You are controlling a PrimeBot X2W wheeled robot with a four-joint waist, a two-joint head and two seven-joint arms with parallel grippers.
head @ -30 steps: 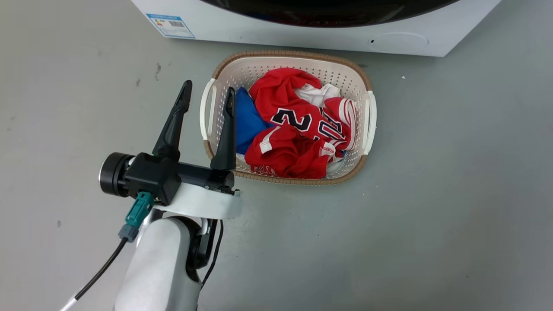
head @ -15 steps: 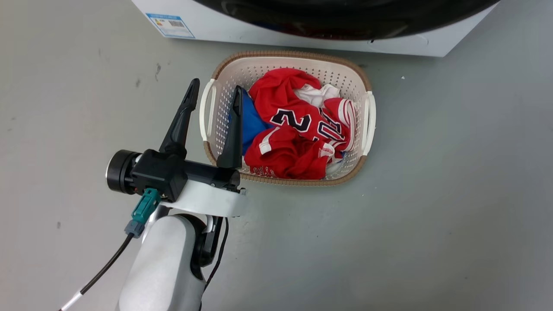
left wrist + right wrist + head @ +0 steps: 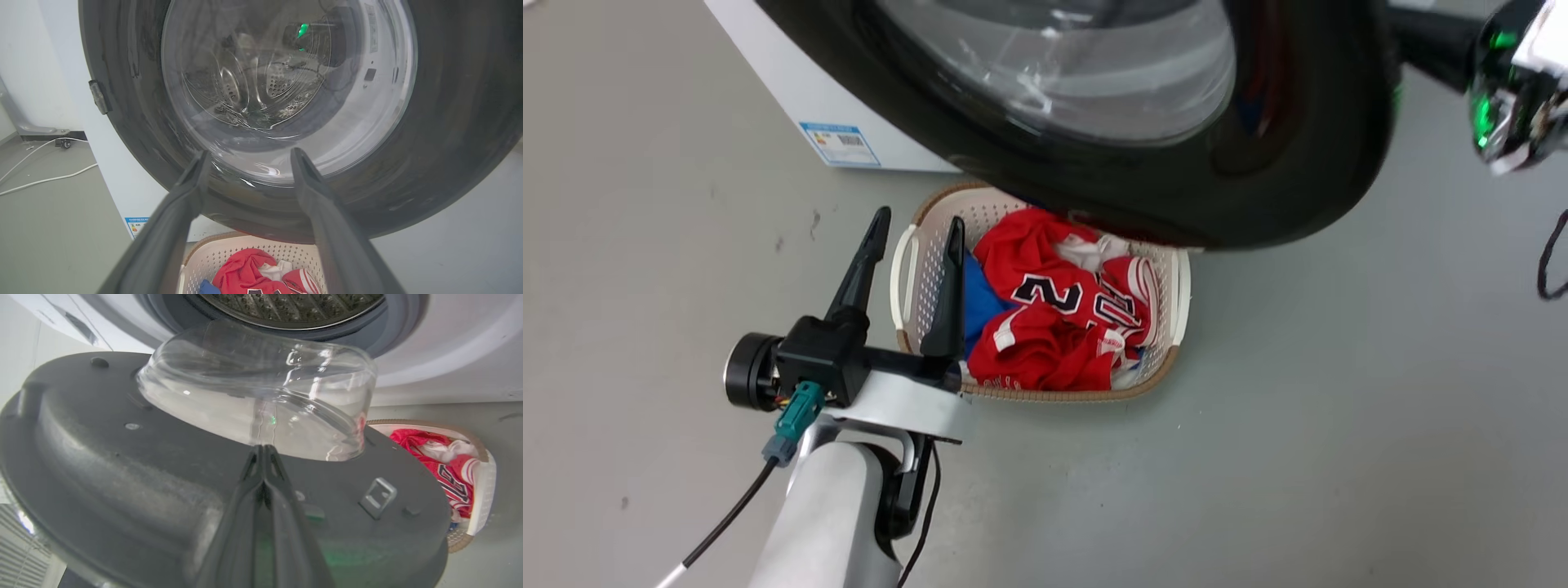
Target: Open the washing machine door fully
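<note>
Grey floor point(image 3: 1339, 408), with the washing machine door point(image 3: 1135, 188) hanging part-open above the laundry basket point(image 3: 1062, 396); the right gripper point(image 3: 263, 449), pinched together empty, sits against its inner face, best placed to push, while the spread-open left gripper point(image 3: 919, 219) faces its front.

the right gripper's point(image 3: 264, 453) two dark fingers lie pressed together with nothing between them, their tips at the foot of the clear glass bowl point(image 3: 253, 400) of the washing machine door point(image 3: 122, 465). the door stands swung away from the washing machine point(image 3: 441, 351), dark inner face toward the camera, with a small metal latch loop point(image 3: 378, 496) right of the fingers. beyond the bowl a grey gasket point(image 3: 390, 332) rings the steel drum point(image 3: 294, 306). at the right edge a white basket point(image 3: 484, 498) holds red clothes point(image 3: 425, 443).
</note>
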